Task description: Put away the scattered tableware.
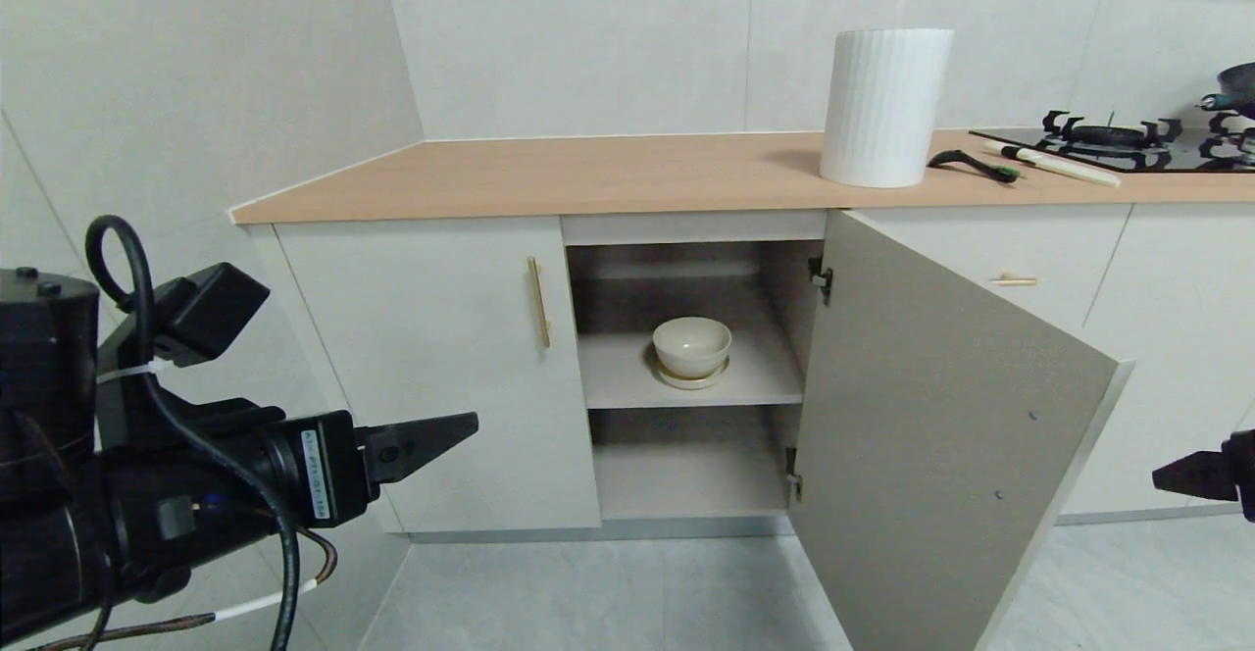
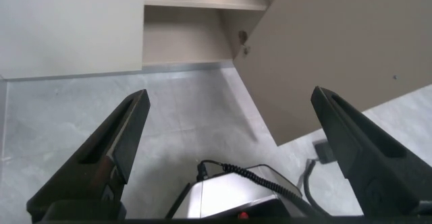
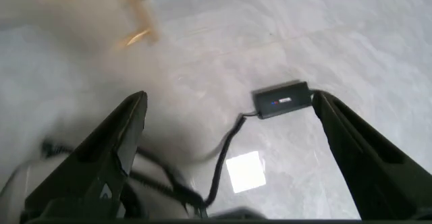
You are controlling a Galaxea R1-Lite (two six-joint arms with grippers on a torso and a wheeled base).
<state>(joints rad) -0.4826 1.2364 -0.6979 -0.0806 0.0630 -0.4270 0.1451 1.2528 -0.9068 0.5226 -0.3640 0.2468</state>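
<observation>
With left hand (image 1: 446, 432) and right hand (image 1: 1177, 476) both spread open and empty, could clip the swung-out cabinet door (image 1: 931, 416) or jostle the bowl (image 1: 692, 345) on its plate (image 1: 716, 375).

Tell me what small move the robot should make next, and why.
Probably bring the right gripper toward the free edge of the open cabinet door to swing it shut: the bowl already sits on its plate on the shelf, and that gripper and the left gripper are both open and empty.
</observation>
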